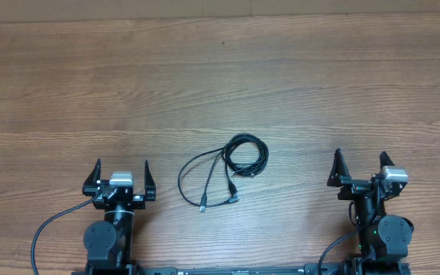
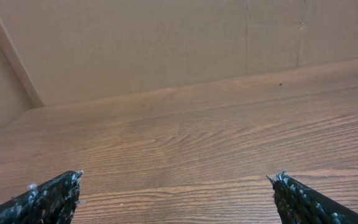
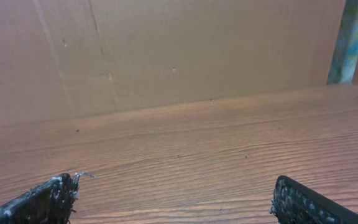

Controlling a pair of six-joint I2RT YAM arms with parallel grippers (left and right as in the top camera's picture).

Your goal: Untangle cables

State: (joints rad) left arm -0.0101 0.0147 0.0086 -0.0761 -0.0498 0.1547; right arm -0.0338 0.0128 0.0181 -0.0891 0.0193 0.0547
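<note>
Overhead: the cables lie in 1 bunch on the wooden worktop, between the 2 arms and touching neither. A tight coil forms the bunch's far right part. A wider loop swings out to the left, and the plugs lie on the side nearest the arms. The left tool is spread wide and holds nothing, well apart from the cables. The right tool is likewise spread and empty, also well apart from them.

Left wrist: the 2 fingers show only at the lower corners, far apart, with bare worktop between them and a brown wall beyond.

Right wrist: the 2 fingers again sit at the lower corners, spread, over bare worktop. The same brown wall stands behind, with a mottled post at the right edge.
</note>
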